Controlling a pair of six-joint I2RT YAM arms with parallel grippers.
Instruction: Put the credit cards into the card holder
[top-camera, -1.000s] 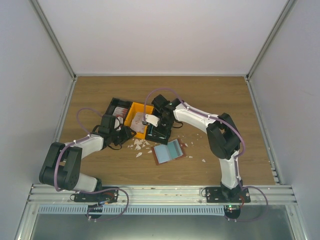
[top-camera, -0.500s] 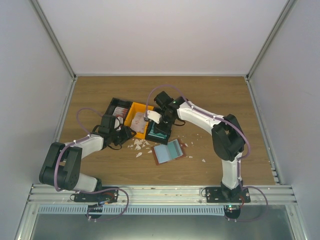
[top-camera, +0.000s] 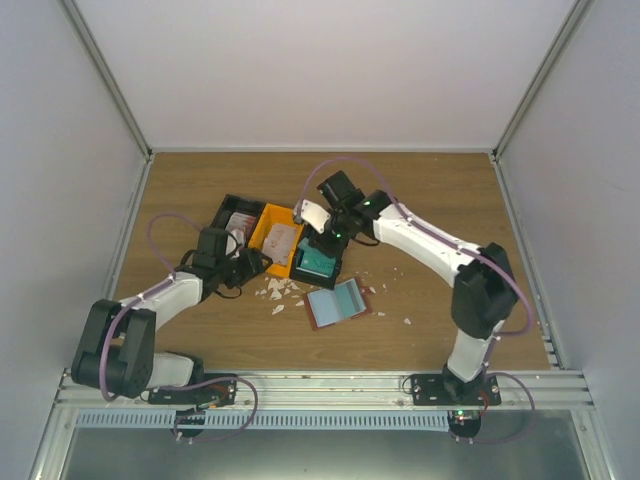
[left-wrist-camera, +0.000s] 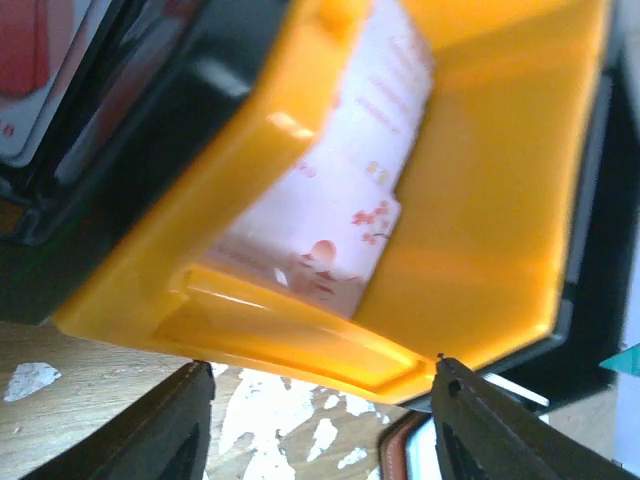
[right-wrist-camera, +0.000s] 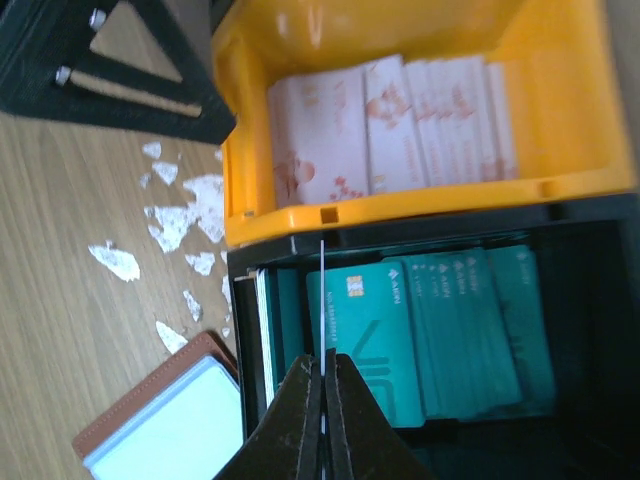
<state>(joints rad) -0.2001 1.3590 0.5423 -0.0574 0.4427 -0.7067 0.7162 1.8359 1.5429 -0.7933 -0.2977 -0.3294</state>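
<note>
My right gripper is shut on a thin credit card, seen edge-on and held upright above the black bin of teal credit cards. In the top view this gripper hangs over that bin. The card holder lies open on the table in front of it, reddish-brown with a pale inside. My left gripper is open, with its fingers on either side of the front lip of the orange bin, which holds pale pink cards.
A second black bin with white, red-marked cards stands left of the orange bin. White scraps litter the wood between the bins and the card holder. A few more scraps lie to its right. Walls enclose the table.
My right gripper has shut on a card in the teal bin and risen with it, the arm drawing back. My left gripper has opened a little wider at the orange bin.
</note>
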